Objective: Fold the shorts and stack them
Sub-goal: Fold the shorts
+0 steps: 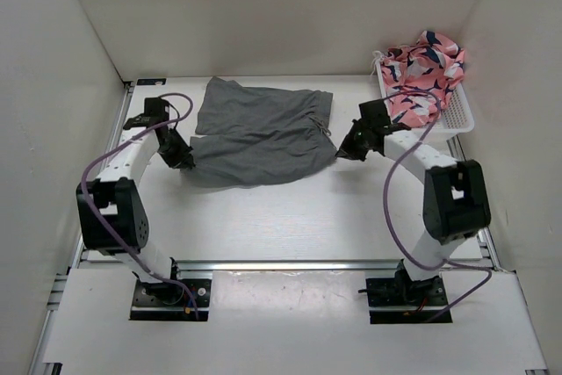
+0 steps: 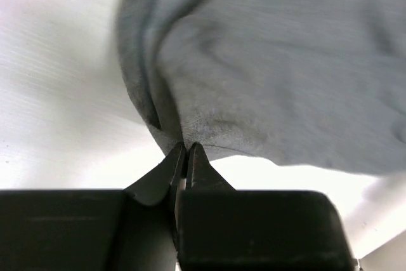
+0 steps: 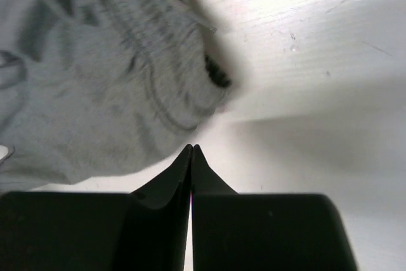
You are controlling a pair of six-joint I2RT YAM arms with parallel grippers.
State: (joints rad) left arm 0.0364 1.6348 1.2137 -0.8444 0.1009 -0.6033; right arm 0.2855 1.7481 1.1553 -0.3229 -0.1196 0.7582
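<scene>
The grey shorts (image 1: 259, 133) lie spread on the white table, waistband toward the right. My left gripper (image 1: 185, 161) is at their near-left corner, and in the left wrist view it (image 2: 188, 146) is shut on the hem of the shorts (image 2: 285, 74). My right gripper (image 1: 343, 152) is beside the shorts' right edge. In the right wrist view it (image 3: 192, 148) is shut and empty, its tips above bare table just off the edge of the shorts (image 3: 95, 93).
A white basket (image 1: 459, 117) holding pink patterned fabric (image 1: 423, 72) stands at the back right, just behind the right arm. White walls enclose the table on the left, back and right. A metal rail (image 1: 290, 264) runs along the near edge.
</scene>
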